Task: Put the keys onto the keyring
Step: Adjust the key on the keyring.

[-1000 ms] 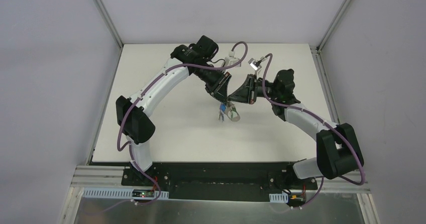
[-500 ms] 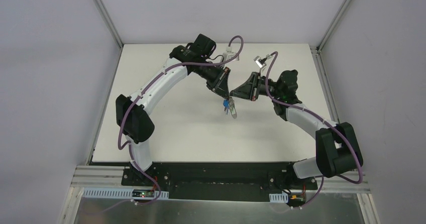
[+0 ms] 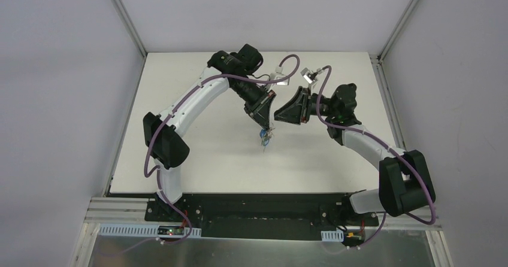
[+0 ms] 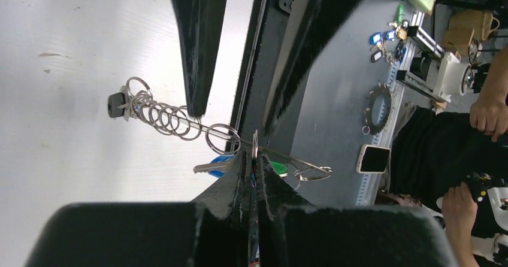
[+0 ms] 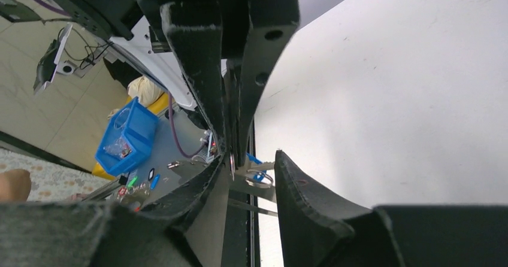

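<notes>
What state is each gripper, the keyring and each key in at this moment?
left gripper: shut on the keyring, holding it in the air.
right gripper: open, one finger on either side of the keyring, gripping nothing.
keyring: lifted, hanging from the left gripper.
blue key: dangling at the keyring; whether it is threaded is unclear.
green key: dangling beside it; also unclear.

Two keys point(image 4: 217, 164) (one blue, one green), one keyring point(image 4: 169, 119).
</notes>
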